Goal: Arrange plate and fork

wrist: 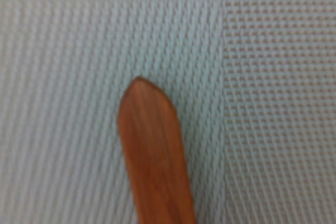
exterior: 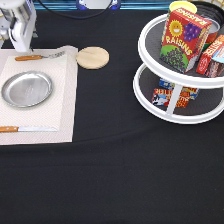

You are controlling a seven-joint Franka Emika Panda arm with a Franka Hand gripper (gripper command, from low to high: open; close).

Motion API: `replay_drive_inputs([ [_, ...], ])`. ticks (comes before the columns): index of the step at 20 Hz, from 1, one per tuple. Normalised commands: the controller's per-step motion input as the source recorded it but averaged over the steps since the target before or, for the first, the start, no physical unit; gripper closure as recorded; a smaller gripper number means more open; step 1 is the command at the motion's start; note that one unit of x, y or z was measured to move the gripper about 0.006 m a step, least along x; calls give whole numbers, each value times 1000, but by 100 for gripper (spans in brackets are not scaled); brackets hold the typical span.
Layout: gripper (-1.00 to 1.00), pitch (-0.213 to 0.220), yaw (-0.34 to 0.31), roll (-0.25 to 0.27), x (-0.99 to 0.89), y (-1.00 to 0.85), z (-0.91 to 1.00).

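Black tabletop, pale placemat at the exterior view's left.

Item: plate, flat on the mat, roughly mid-mat.

Item: fork, lying on the mat just above the plate toward the exterior view's top. Its long axis runs left to right in that view, with the wooden handle to the left and the tines to the right, pointing toward the coaster. The wrist view shows the handle's rounded end lying on the weave.

Item: gripper, your only arm, just above the handle end of the fork. You cannot tell whether the claw is spread or pressed together, but it does not touch the handle.

Item: knife, along the mat's lower edge, below the plate.
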Motion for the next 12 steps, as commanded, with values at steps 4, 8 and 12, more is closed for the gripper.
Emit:
replay_drive_inputs([
  [4, -100, 99, 0, 21, 207, 18, 956],
  [8, -100, 70, -8, 9, 106, 4, 338],
  [12, -100, 0, 0, 0, 0, 0, 0],
])
